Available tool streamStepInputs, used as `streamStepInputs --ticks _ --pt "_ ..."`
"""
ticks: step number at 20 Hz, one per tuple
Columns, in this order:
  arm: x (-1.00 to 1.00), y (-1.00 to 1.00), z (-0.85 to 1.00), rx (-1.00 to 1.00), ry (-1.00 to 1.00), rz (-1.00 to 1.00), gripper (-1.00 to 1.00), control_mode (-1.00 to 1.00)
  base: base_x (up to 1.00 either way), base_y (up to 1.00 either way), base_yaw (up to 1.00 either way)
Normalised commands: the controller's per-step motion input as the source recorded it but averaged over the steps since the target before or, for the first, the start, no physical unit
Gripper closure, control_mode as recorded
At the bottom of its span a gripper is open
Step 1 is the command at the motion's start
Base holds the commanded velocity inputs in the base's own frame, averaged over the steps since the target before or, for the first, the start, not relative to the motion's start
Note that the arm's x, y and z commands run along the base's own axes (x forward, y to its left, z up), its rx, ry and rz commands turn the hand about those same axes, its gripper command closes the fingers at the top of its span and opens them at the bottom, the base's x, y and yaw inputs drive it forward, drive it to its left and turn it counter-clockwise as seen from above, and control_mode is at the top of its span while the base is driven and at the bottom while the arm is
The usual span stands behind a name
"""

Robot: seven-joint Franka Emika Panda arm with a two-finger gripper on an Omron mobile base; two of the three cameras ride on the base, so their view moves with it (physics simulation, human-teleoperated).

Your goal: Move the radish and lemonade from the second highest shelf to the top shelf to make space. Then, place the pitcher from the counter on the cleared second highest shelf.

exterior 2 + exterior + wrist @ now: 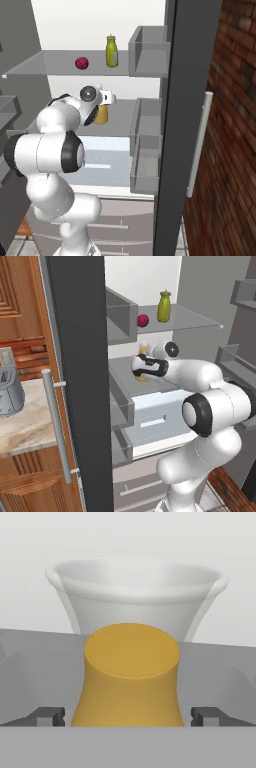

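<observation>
The pincer (pixel 128 716) stood with its two dark fingertips (pixel 47 716) well apart, one on each side of the pitcher (pixel 129 677), and a clear gap showed between each tip and the orange body, so nothing was clamped. In the hand view the pitcher sat dead centre between the tips, its orange neck narrowing upward and its whitish flared top (pixel 136 592) just beyond and above. From the left base view the pincer (pixel 140 367) was reaching into the open fridge at the second highest shelf (pixel 150 385), with the pitcher (pixel 143 349) peeking out just past the hand; whether its base was resting flat on that shelf could not be told, since the hand covered it. From the right base view the pitcher (pixel 101 115) stood right in front of the pincer (pixel 107 98), upright on the grey shelf panel. Above the pincer, on the top shelf (pixel 195 320), the radish (pixel 143 320) and the lemonade (pixel 164 306) stood near each other, apart, lemonade upright with its yellow cap on. Same pair in the right base view: radish (pixel 81 63) and lemonade (pixel 111 51) up over the pincer on the top shelf (pixel 45 65). Off to the pincer's left, past the fridge door (pixel 80 381), the counter (pixel 27 423) carried a grey toaster (pixel 9 388).
</observation>
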Motion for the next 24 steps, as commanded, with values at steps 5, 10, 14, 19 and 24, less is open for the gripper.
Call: streamStepInputs --ticks 5,10,14,19,24 --pt "0.2 0.01 -0.26 0.0 -0.1 0.0 -1.0 -1.0 0.0 0.0 0.0" --pt "0.02 0.0 -0.09 0.0 -0.09 0.0 -1.0 -1.0 0.0 0.0 0.0" --pt "0.0 0.0 0.02 0.0 -0.02 -0.01 -1.0 -1.0 0.0 0.0 0.0" --pt "0.0 0.0 0.29 0.0 0.0 -0.03 -1.0 -1.0 0.0 0.0 0.0" --pt "-0.13 0.0 0.35 0.0 0.0 -0.01 -1.0 -1.0 0.0 0.0 0.0"
